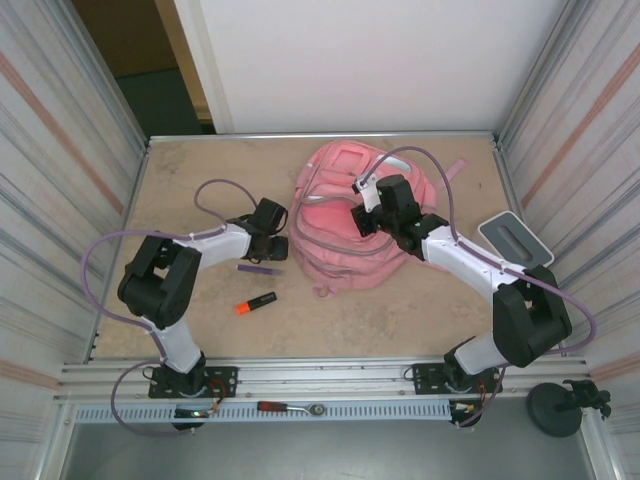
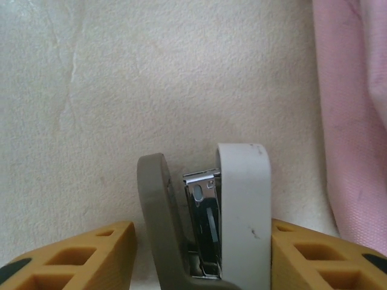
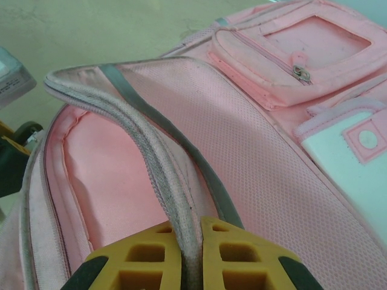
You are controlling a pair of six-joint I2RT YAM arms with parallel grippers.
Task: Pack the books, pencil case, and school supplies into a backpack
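Pink fabric at the rim of the backpack (image 3: 272, 169) is pinched tight in the right gripper (image 3: 192, 225), while the left gripper (image 2: 202, 232) straddles a grey-white stapler (image 2: 243, 199), jaws half-wide.

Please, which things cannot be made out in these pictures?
- Top view: contents of the backpack, covered by its rim and the right arm.
- Left wrist view: rear of the stapler, cut off by the bottom edge; whether the left gripper pinches it.
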